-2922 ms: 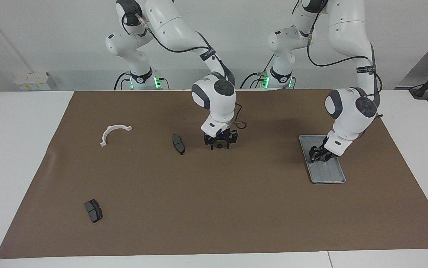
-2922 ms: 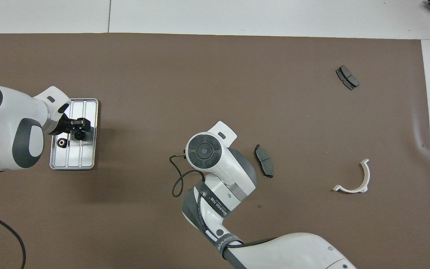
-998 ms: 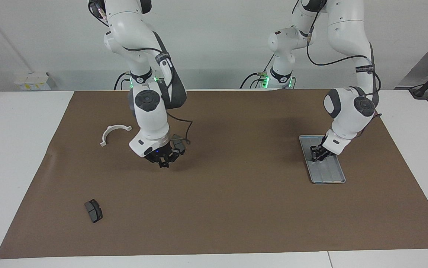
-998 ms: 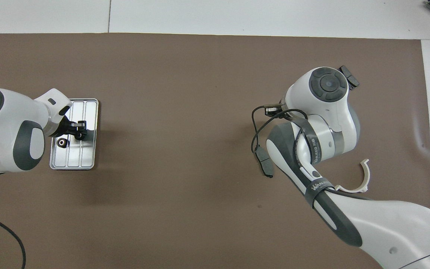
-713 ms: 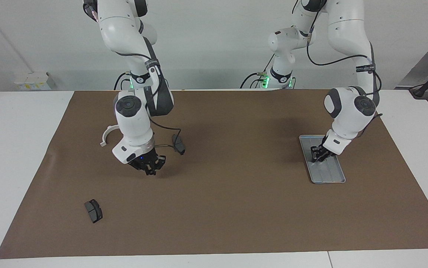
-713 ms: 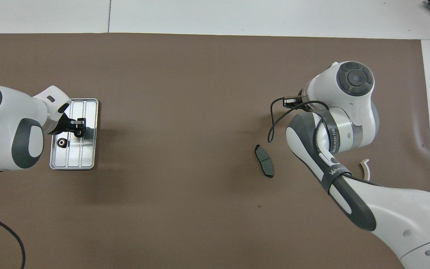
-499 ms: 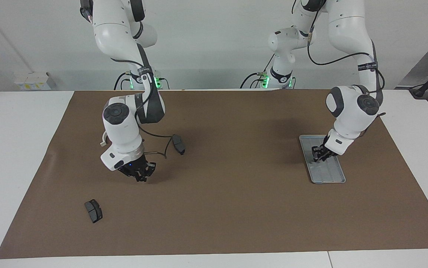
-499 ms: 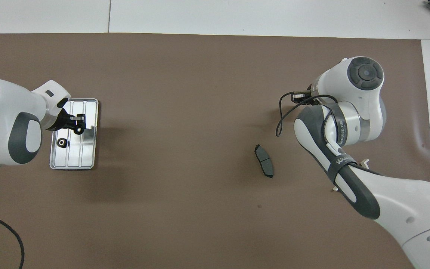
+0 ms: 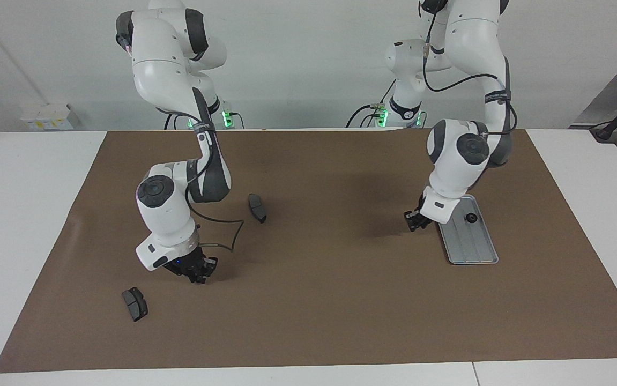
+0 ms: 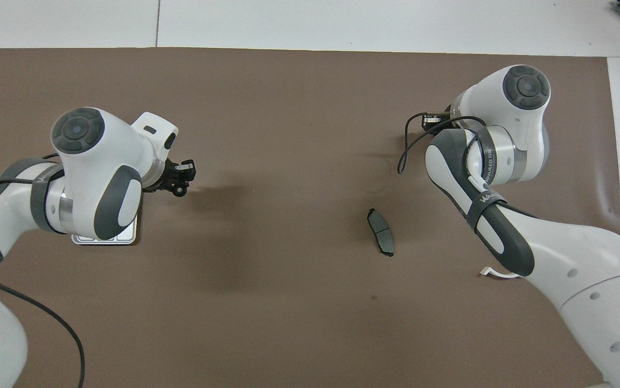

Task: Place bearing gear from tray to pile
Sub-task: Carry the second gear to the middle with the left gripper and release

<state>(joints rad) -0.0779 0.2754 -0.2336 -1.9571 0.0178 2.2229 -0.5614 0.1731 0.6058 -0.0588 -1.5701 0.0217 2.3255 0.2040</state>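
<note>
Left gripper (image 9: 414, 222) now off tray (image 9: 471, 244), partly closed, bearing gear (image 10: 179, 191) still on tray; right gripper (image 9: 195, 272): state unclear.

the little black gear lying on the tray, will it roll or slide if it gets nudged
The bearing gear looks small and round, so probably light and easily knocked. On the ridged metal tray it would likely slide, or roll if tipped on edge; the rim should stop it.
</note>
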